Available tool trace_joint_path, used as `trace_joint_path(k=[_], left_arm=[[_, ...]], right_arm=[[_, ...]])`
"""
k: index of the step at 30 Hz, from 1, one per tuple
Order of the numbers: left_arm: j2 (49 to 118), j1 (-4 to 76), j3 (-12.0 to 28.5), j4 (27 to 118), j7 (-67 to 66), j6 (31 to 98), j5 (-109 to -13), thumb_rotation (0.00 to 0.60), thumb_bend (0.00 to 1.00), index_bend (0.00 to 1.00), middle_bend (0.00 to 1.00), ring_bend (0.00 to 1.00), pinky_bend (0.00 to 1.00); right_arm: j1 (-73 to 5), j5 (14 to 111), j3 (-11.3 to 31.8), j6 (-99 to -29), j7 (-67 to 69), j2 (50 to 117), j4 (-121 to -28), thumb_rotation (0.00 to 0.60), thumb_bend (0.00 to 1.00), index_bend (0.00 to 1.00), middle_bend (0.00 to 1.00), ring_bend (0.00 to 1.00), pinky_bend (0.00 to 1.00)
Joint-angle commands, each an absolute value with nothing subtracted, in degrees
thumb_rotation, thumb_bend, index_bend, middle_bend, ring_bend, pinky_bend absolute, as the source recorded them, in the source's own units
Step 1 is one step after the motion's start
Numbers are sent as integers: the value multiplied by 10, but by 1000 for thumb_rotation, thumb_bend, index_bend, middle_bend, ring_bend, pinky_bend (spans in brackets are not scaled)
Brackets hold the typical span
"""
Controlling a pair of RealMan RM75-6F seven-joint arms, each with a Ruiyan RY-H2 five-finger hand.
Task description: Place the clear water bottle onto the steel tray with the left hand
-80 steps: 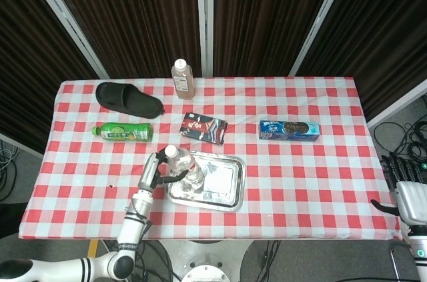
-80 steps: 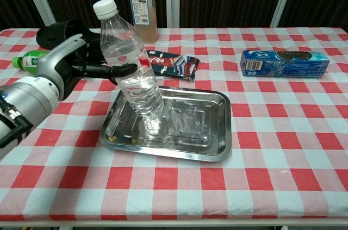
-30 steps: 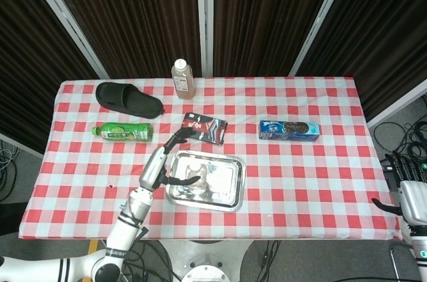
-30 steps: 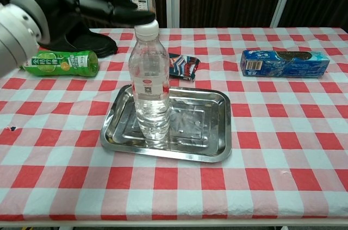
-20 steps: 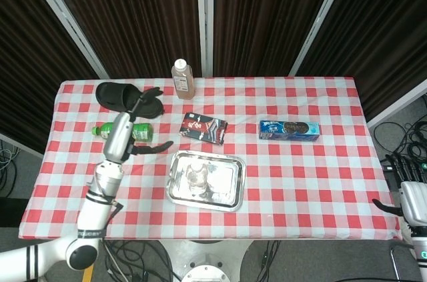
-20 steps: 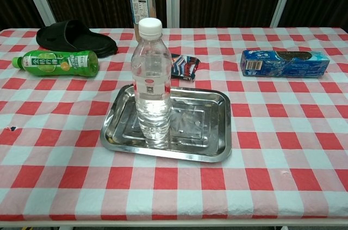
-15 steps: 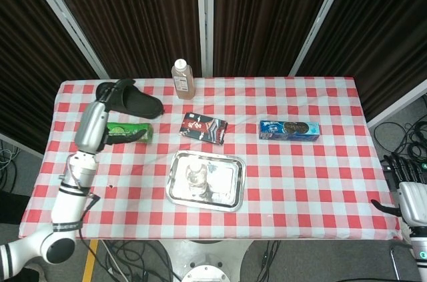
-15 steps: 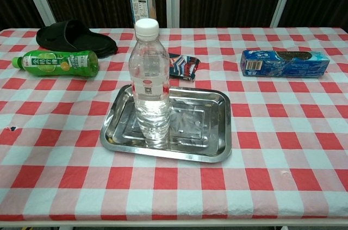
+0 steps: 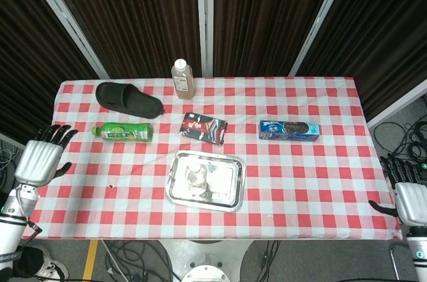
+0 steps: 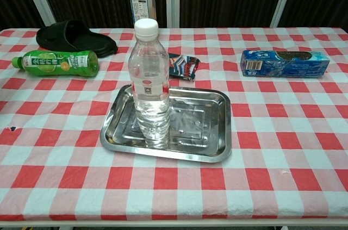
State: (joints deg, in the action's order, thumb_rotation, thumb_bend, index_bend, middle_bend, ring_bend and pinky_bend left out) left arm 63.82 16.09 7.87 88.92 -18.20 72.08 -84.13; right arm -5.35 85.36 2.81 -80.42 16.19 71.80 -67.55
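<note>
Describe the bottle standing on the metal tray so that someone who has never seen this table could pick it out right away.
On the red and white checked table, find the steel tray near the front edge, at the middle. The clear water bottle stands upright in the tray's left half. Its white cap, see-through body and small red label set it apart from the green bottle lying on its side and the tall bottle at the back.
</note>
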Motion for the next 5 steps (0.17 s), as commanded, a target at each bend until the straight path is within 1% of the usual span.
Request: trace_joint_path(k=[1, 5], left_arm=[[638, 128, 37, 871, -195, 732, -833, 600, 206, 263, 276, 194, 202], [646, 107, 23, 849, -172, 758, -839, 600, 205, 263, 276, 194, 202]], right_arm=[[-53, 853, 28, -804, 163, 719, -675, 600, 23, 0, 0, 0, 0], [-54, 854, 26, -802, 159, 722, -672, 600, 24, 0, 0, 0, 0]])
